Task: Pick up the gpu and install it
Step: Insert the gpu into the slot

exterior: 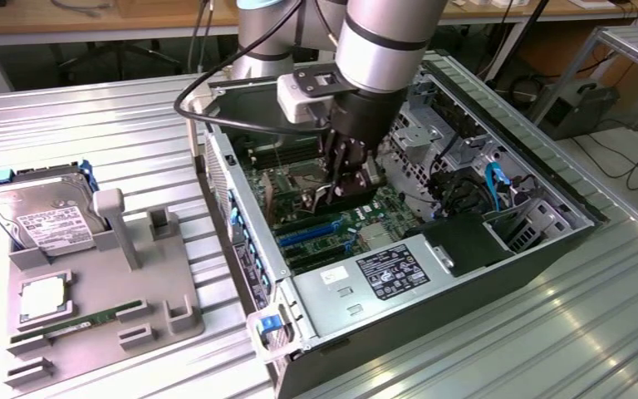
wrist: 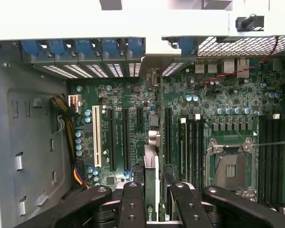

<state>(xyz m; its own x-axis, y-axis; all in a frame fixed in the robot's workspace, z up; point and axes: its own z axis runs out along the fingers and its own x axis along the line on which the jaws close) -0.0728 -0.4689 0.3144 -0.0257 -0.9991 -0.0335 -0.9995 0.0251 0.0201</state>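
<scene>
My tool (wrist: pixel 156 204) is shut on the gpu (wrist: pixel 152 175), one thin card held edge-on between my two inner fingers (wrist: pixel 131 204), so its lower edge faces the motherboard (wrist: pixel 218 102) and can drop straight into a slot. The card hangs close over the board inside the open computer case (exterior: pixel 541 241). I judge it is not seated yet. Just past the card lie the expansion slots, one white slot (wrist: pixel 96 137) and at least three long dark ones beside it, with one CPU socket (wrist: pixel 228 166) near them. Farther on, what I take to be the card's pale end bracket (wrist: pixel 157 54) points at the rear wall, between blue clips (wrist: pixel 83 47), six by my count. Outside the case, on the tabletop (exterior: pixel 97 125), one grey holder (exterior: pixel 109 291) keeps one hard drive (exterior: pixel 42 218) and one green RAM stick (exterior: pixel 76 326).
</scene>
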